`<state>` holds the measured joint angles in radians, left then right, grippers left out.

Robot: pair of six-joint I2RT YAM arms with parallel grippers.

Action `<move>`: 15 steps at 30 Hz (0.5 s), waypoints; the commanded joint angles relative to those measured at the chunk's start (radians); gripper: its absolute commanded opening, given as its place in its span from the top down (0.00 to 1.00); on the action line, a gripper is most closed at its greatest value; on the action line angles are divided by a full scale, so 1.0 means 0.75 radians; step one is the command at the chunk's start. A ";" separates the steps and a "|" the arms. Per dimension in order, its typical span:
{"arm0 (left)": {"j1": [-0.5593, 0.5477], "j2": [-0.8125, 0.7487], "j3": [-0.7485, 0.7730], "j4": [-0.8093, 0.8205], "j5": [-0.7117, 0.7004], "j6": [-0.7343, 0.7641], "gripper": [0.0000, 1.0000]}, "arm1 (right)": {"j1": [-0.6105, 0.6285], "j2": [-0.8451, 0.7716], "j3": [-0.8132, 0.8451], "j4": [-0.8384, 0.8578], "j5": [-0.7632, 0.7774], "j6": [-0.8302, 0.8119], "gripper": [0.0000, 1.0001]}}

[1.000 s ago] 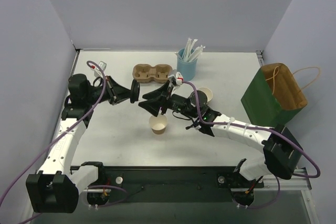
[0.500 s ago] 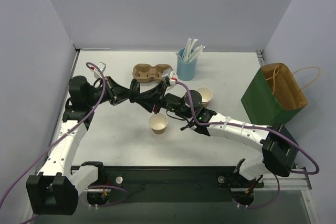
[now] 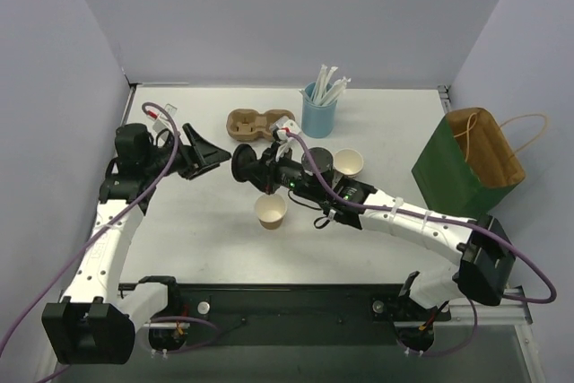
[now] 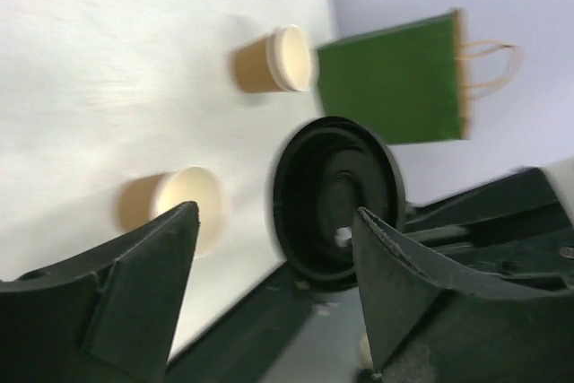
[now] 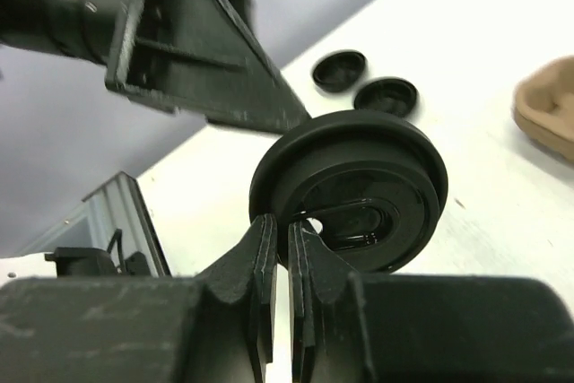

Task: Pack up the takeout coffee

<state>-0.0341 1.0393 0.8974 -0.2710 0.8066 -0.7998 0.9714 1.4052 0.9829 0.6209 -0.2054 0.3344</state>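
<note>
Takeout coffee cup (image 3: pixel 271 211) stands open on the white table (image 3: pixel 179 239), just below the right gripper (image 3: pixel 257 172). That gripper's jaws are pinched tight on the rim of a black plastic lid (image 3: pixel 242 166), held on edge in the air. Facing it, the left gripper (image 3: pixel 213 157) is spread wide and empty, the lid just ahead of its fingers. A second tan cup (image 3: pixel 349 163) sits nearer the green paper bag (image 3: pixel 448 177).

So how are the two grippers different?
The left gripper has its jaws wide apart; the right gripper has them pinched nearly together. The left gripper holds nothing; the right gripper holds a black lid by its edge. Both are black and face each other above the table.
</note>
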 commanded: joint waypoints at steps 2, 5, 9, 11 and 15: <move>0.094 0.107 0.316 -0.613 -0.553 0.475 0.15 | 0.010 -0.080 0.256 -0.774 0.192 -0.023 1.00; 0.243 0.154 0.333 -0.667 -0.652 0.539 0.12 | 0.010 0.030 0.405 -1.193 0.253 0.053 1.00; 0.332 0.124 0.260 -0.627 -0.781 0.498 0.10 | 0.026 0.182 0.538 -1.498 0.266 0.082 1.00; 0.356 0.077 0.217 -0.612 -0.905 0.490 0.04 | 0.048 0.253 0.614 -1.599 0.282 0.098 1.00; 0.361 -0.023 0.070 -0.553 -1.051 0.463 0.03 | 0.093 0.392 0.790 -1.805 0.374 0.115 1.00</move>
<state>0.2279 1.1164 1.0267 -0.7078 0.1909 -0.4576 1.0039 1.6196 1.4460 -0.4561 -0.0097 0.3901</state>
